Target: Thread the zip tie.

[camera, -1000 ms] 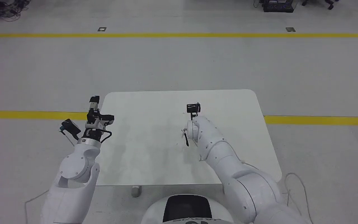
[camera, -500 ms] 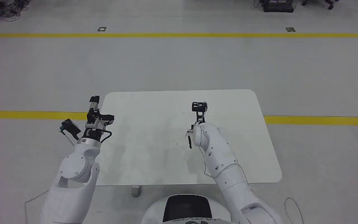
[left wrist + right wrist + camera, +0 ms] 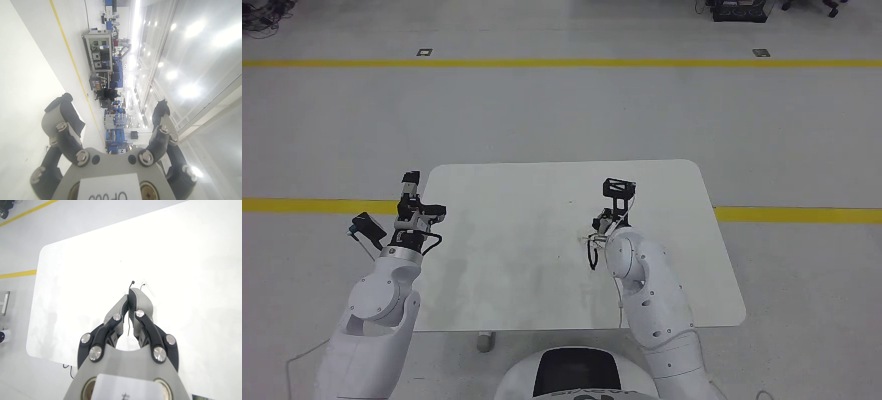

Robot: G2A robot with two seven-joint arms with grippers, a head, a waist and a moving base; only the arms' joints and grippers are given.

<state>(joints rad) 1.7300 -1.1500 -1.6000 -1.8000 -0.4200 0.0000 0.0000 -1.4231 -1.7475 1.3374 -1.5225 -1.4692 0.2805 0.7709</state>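
Note:
A thin black zip tie (image 3: 129,321) is pinched between the pads of my right gripper (image 3: 129,294), which is shut on it. Its small square head (image 3: 132,282) sticks out past the fingertips and its tail hangs back between the fingers. In the top view my right gripper (image 3: 594,242) hangs over the white table (image 3: 502,200), right of its middle. My left gripper (image 3: 113,100) is open with nothing in it and points level out into the room. In the top view my left gripper (image 3: 414,205) sits at the table's left edge.
On the table (image 3: 75,266) just beyond the right fingertips lies a short black strand (image 3: 142,286) beside a faint clear outline. Grey floor with yellow lines (image 3: 562,63) surrounds the table.
My right arm has risen and moved a little to the right, keeping the zip tie in its grip. The left arm has stayed where it was.

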